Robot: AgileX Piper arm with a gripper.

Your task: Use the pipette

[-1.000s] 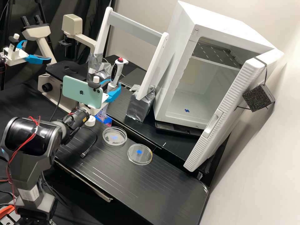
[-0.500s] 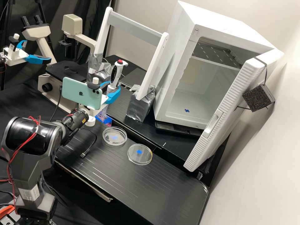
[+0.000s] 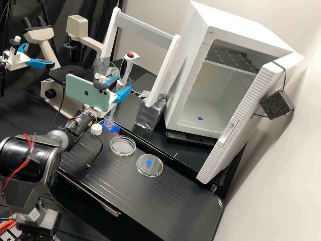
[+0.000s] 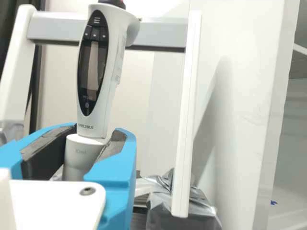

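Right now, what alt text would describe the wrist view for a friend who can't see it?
A pale pipette with a dark oval display stands nearly upright, held by a white gripper with two blue, dark-padded fingers. Behind it are a white frame with a grey crossbar and a large white cabinet.

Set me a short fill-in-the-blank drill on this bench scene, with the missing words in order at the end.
The gripper holds the pipette between fingers coloured ____.
The button on top of the pipette is ____.
The petri dishes number ____.
The white cabinet's door stands ____.
Missing words: blue; red; two; open.
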